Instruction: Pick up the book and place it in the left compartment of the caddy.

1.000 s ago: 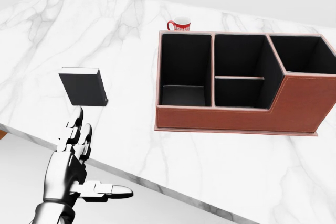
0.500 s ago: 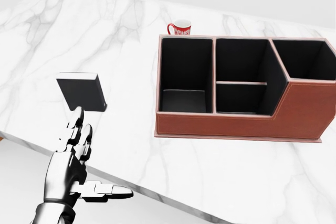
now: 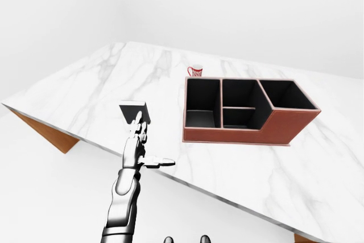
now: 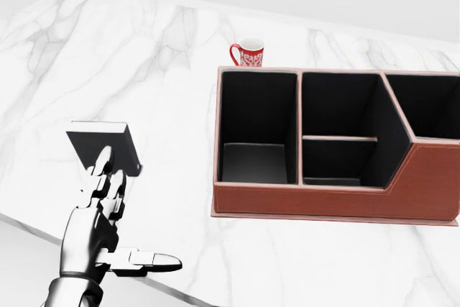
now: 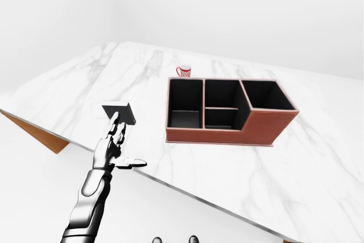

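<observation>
The book [image 4: 99,143] is dark with a white page edge and stands upright on the marble table, left of the caddy. My left hand [image 4: 121,205] is open just below it in the head view. Its straight fingers [image 4: 105,165] overlap the book's lower edge and the thumb sticks out to the right. I cannot tell whether the fingers touch the book. The brown caddy [image 4: 323,203] stands to the right, and its left compartment [image 4: 257,116] has black walls with nothing in it. My right hand does not show in any view.
A red and white mug [image 4: 248,53] stands just beyond the caddy's left far corner. The marble table's near edge [image 3: 187,185] runs diagonally under my left forearm. The caddy has a split middle compartment and a right one.
The whole picture has shifted: the camera moved closer, so the book and caddy sit lower and look larger. My left hand holds its pose, its fingertips now overlapping the book's lower edge.
</observation>
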